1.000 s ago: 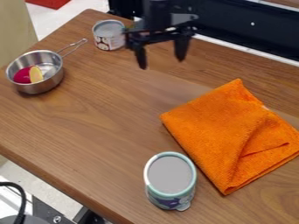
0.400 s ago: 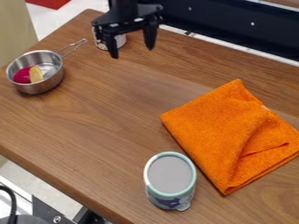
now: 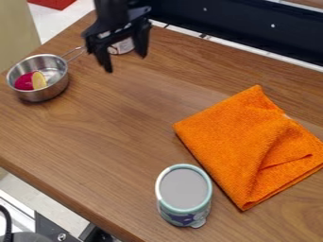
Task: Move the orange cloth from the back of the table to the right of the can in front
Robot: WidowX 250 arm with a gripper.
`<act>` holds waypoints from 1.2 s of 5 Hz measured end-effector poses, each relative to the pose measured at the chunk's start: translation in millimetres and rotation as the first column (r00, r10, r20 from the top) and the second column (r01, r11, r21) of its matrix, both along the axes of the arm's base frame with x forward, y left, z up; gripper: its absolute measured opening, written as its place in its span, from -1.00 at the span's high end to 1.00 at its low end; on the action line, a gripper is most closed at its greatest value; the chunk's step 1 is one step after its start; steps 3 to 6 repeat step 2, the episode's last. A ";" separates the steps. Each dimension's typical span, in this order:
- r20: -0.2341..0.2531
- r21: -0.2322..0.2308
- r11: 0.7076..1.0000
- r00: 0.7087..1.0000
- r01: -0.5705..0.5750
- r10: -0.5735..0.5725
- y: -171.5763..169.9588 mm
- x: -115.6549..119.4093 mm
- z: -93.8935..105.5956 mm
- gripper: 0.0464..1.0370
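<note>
The black gripper (image 3: 126, 64) hangs over the upper left of the table, open, with nothing between its two fingers. Behind it, and partly hidden by it, stands a small can (image 3: 122, 46). To its left is a metal saucepan (image 3: 39, 93) holding a dark pink piece (image 3: 24, 82) and a yellow piece (image 3: 39, 80); the pan's thin handle points up and right toward the gripper. A folded orange cloth (image 3: 243, 142) lies at the right. Near the front stands a teal-rimmed can (image 3: 183, 191), upright, just left of the cloth's lower corner.
The wooden table (image 3: 107, 137) has its front edge running diagonally at lower left. A dark barrier (image 3: 246, 26) runs behind its back edge. Cables and equipment (image 3: 60, 231) sit below the table at lower left.
The gripper has moved left from above the table's upper middle, passing in front of the small can, and is now closer to the saucepan. The cloth, pan and cans have stayed put.
</note>
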State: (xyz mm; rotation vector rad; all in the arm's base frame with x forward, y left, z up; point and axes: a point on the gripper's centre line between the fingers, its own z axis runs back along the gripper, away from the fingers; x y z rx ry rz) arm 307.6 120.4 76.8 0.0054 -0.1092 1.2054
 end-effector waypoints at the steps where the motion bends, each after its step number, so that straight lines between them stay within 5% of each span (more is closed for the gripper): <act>1: 0.016 -0.001 0.996 0.996 -0.091 0.091 14.0 -16.0 4.3 -0.92; 2: 0.043 -0.035 0.994 0.993 -0.108 0.109 28.3 -31.0 3.5 -0.92; 6: 0.043 -0.035 0.994 0.993 -0.108 0.109 28.3 -31.0 3.5 -0.92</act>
